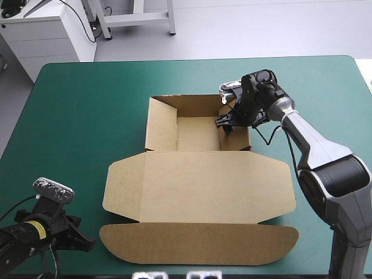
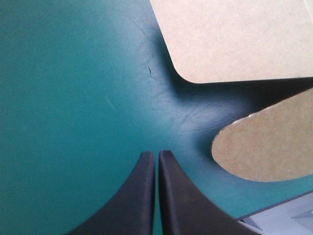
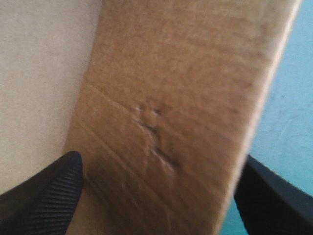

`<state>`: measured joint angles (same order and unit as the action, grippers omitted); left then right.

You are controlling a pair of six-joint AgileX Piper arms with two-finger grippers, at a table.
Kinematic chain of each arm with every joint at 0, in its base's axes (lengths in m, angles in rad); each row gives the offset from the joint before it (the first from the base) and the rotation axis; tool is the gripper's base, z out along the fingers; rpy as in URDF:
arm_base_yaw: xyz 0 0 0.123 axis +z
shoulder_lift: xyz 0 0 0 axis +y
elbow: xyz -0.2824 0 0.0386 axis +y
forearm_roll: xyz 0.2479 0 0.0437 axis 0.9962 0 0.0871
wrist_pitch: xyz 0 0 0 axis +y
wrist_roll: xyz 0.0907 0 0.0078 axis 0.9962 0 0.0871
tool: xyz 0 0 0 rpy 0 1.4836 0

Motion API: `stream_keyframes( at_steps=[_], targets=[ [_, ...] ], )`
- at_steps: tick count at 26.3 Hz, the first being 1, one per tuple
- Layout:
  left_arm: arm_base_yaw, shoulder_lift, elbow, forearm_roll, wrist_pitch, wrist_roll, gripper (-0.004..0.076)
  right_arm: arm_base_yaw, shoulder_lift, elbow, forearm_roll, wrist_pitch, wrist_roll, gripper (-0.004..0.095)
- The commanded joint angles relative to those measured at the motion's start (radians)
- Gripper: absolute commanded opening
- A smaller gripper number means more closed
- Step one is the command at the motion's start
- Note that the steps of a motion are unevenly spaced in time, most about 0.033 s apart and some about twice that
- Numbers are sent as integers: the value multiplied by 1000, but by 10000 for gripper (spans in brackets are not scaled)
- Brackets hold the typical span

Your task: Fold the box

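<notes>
Half-raised brown box in the middle of the table, right claw astride one wall

The box (image 1: 197, 192) is matt brown board: a shallow tray with its walls up toward the far edge, and a wide lid lying flat toward the near edge, ending in a long flap with rounded corners. From above, the right gripper (image 1: 225, 123) sits at the tray's right wall. Its own camera shows more: ribbed black fingers (image 3: 49, 191) spread wide, the wall between them, a small dent and crease in the board. The left gripper (image 2: 157, 152) is closed, tips together, over the scuffed teal-green cover (image 2: 68, 88) at the near left corner, beside two rounded flap ends
</notes>
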<state>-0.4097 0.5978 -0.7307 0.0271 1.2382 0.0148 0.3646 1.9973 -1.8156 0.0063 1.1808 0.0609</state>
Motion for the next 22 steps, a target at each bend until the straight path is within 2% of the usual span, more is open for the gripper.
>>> stream_keyframes(
  at_steps=[1,4,8,13,18,20,22],
  targets=[
    [-2,-12,-22,8,-17,-15,5,-3,-22,-30,11,-3,-4,702],
    [-2,-11,-22,8,-21,-9,5,-3,-9,-30,18,1,-4,540],
    [-2,-13,-22,8,-45,-9,5,-3,-11,-30,13,-6,-4,252],
    [-2,-13,-22,8,-59,-9,5,-3,-11,-30,3,-4,-4,-17],
    [-2,-13,-22,8,-59,-9,5,-5,-11,-47,-45,-6,-18,-18],
    [-2,-13,-22,8,-50,-9,5,-30,-11,-101,-170,-2,-18,-18],
    [-2,-13,-22,8,-50,-9,5,-89,-11,-154,-213,8,-23,-20]
  ],
)
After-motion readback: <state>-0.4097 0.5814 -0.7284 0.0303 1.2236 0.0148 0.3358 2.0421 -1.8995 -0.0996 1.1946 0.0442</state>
